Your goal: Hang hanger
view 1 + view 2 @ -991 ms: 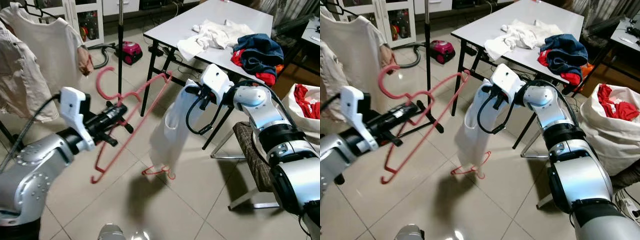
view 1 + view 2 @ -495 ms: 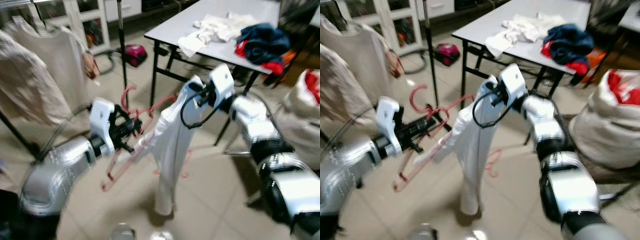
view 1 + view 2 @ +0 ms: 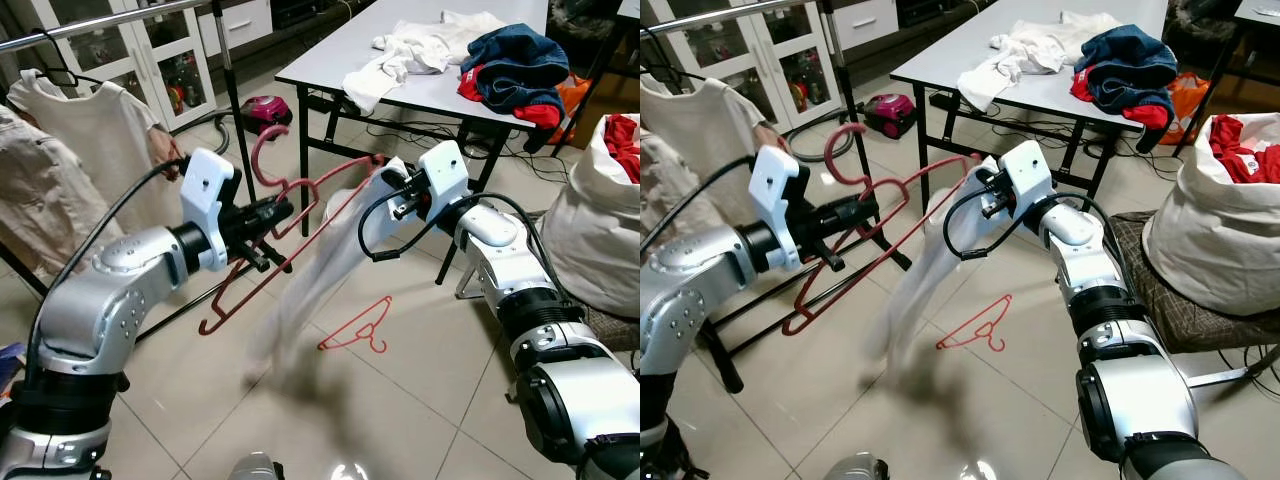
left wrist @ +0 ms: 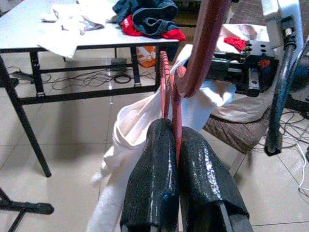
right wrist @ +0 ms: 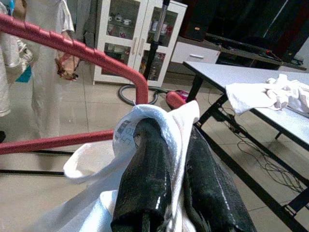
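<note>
My left gripper (image 3: 272, 214) is shut on the neck of a red plastic hanger (image 3: 300, 235), held up at chest height; the left wrist view has both black fingers (image 4: 154, 164) pinching its stem (image 4: 173, 104). The hanger's far shoulder reaches the collar of a white garment (image 3: 315, 275). My right gripper (image 3: 388, 186) is shut on that collar, and white cloth (image 5: 159, 118) is wrapped between its fingers. The garment swings below, blurred. A metal clothes rail (image 3: 100, 20) with hung shirts (image 3: 95, 125) stands at the left.
A second red hanger (image 3: 354, 335) lies on the tiled floor. The grey table (image 3: 330, 62) with piled clothes is behind. A white sack (image 3: 600, 230) of red clothes, a quilted stool (image 3: 1170, 305) and a pink vacuum (image 3: 264, 108) stand around.
The camera has shifted. My left arm has moved the hanger sideways, so its end now meets the garment's collar. The garment has swung out toward the lower left.
</note>
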{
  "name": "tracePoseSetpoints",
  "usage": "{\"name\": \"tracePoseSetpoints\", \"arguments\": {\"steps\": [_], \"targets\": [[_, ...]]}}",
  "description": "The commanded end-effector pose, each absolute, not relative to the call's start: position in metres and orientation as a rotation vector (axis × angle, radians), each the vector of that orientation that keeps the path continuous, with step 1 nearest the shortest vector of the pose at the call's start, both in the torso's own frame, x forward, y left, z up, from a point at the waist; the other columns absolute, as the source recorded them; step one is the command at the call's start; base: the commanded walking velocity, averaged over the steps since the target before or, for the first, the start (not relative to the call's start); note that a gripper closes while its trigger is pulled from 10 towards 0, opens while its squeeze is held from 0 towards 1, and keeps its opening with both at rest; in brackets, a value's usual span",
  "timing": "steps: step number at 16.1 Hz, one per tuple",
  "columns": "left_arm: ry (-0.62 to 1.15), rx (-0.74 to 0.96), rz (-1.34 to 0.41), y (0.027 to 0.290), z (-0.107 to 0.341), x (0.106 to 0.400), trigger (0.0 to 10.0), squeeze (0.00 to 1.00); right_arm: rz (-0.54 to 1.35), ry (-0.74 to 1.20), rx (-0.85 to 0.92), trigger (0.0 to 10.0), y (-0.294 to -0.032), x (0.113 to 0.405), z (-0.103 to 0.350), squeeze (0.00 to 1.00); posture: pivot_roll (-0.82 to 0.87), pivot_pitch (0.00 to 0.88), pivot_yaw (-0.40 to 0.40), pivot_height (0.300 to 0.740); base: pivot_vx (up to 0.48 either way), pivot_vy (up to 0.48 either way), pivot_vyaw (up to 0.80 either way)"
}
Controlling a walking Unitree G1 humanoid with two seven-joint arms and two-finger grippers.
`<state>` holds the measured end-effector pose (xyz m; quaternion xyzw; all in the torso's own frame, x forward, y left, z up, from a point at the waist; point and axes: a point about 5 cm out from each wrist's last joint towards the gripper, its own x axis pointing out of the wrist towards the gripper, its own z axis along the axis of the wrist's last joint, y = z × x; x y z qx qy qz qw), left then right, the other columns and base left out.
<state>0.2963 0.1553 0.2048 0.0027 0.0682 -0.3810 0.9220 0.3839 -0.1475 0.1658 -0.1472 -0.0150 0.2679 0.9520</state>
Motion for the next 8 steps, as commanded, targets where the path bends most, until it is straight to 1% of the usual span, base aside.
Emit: {"name": "tracePoseSetpoints", "arguments": {"steps": [1, 5, 8], "targets": [[0.142, 0.012, -0.786, 0.159, 0.207, 0.294, 10.0, 0.00, 0.540, -0.059, -0.324, 10.0, -0.150, 0.385, 0.175, 0.00, 0.08, 0.000, 0.055, 0.740, 0.000, 0.000, 0.00], [0.102, 0.066, -0.810, 0.171, 0.224, 0.292, 10.0, 0.00, 0.506, -0.030, -0.339, 10.0, -0.161, 0.383, 0.169, 0.00, 0.07, 0.000, 0.061, 0.740, 0.000, 0.000, 0.00], [0.072, 0.113, -0.824, 0.182, 0.236, 0.293, 10.0, 0.00, 0.503, -0.021, -0.348, 10.0, -0.164, 0.383, 0.169, 0.00, 0.06, 0.000, 0.054, 0.740, 0.000, 0.000, 0.00]]}}
